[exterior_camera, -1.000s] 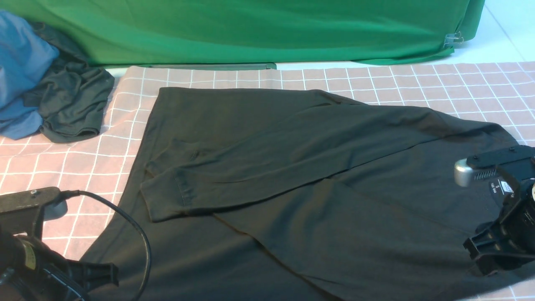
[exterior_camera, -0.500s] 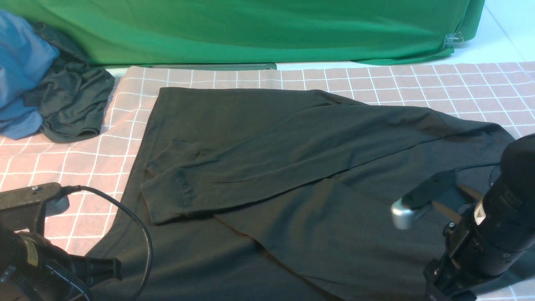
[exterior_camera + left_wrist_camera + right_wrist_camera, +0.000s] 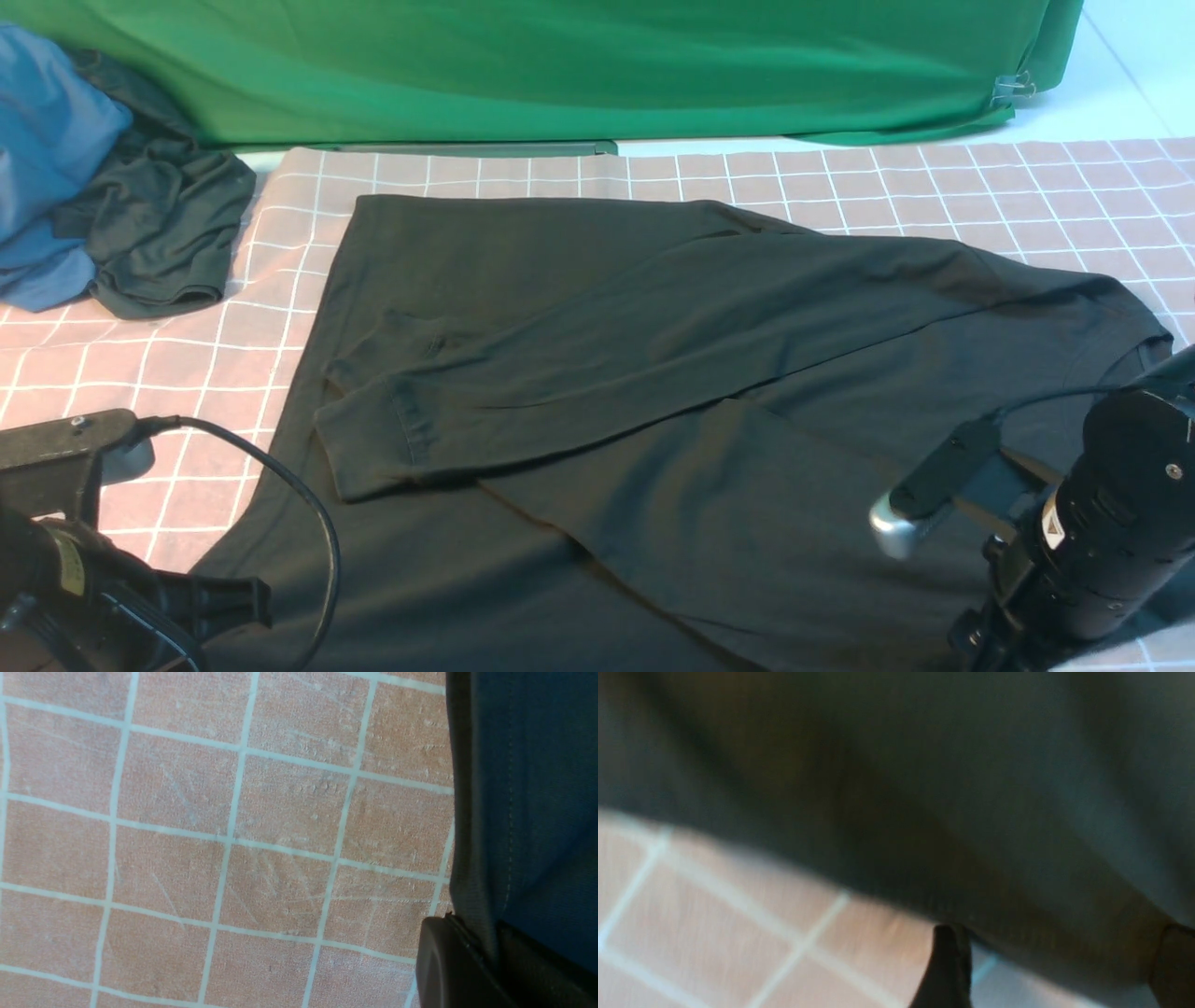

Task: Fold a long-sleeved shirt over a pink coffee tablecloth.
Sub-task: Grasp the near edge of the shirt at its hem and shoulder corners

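Long-sleeved shirt (image 3: 597, 373) lies flat on the pink coffee tablecloth (image 3: 187, 373), black, both sleeves folded across its body. At its left edge my left gripper (image 3: 490, 952) looks clamped on the hem; on the right, my right gripper (image 3: 1059, 956) has just swung from the collar down to the near edge, jaws apart, so I expect the next grab there.

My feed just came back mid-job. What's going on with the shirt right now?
The long-sleeved shirt lies spread on the pink coffee tablecloth, with both sleeves folded across its body. The left gripper is shut on the shirt's hem at the near left. The right gripper is open, low over the shirt's near right edge, and appears to hold nothing. The fold looks only partly done.
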Available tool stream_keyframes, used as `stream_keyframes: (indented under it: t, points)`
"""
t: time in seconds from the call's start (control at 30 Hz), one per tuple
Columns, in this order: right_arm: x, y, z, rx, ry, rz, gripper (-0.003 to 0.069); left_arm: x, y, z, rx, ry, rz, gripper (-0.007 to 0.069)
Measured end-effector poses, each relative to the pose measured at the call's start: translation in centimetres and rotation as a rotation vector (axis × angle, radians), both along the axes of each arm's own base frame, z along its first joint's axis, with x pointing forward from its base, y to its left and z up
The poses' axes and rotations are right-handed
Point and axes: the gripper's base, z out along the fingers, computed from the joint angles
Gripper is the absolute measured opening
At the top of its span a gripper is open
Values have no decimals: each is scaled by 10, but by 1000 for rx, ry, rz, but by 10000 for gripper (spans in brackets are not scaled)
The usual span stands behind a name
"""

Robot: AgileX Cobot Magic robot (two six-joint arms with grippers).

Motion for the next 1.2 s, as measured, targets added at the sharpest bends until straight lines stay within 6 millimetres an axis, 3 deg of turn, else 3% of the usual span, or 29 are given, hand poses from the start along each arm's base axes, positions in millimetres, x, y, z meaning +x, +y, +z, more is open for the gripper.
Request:
stream_keyframes:
  t: [0.1, 0.2, 0.3, 0.37, 0.43, 0.83, 1.0, 1.07, 1.2]
  points:
    - [2, 1, -3, 4, -9, 1, 565, 0, 0, 0, 0, 0, 0, 46]
    - [3, 2, -4, 5, -10, 3, 494, 0, 0, 0, 0, 0, 0, 46]
    - [3, 2, -4, 6, -12, 3, 199, 0, 0, 0, -1, -1, 1, 46]
    - [2, 1, -4, 1, -5, 4, 94, 0, 0, 0, -1, -1, 1, 46]
    - [1, 1, -3, -6, 1, 7, 62, 0, 1, 0, 6, 4, 0, 46]
    - [-11, -8, 23, -22, -23, 21, 55, -4, 4, -1, 42, 48, 11, 46]
    - [-14, -10, 24, -41, 2, 22, 55, -5, 5, -1, 52, 56, 26, 46]
    - [-14, -10, 25, -40, 1, 22, 55, -4, 5, 2, 47, 48, 37, 46]
    - [-6, -8, 39, -38, -32, 26, 55, 11, 1, 28, 14, -30, 73, 46]
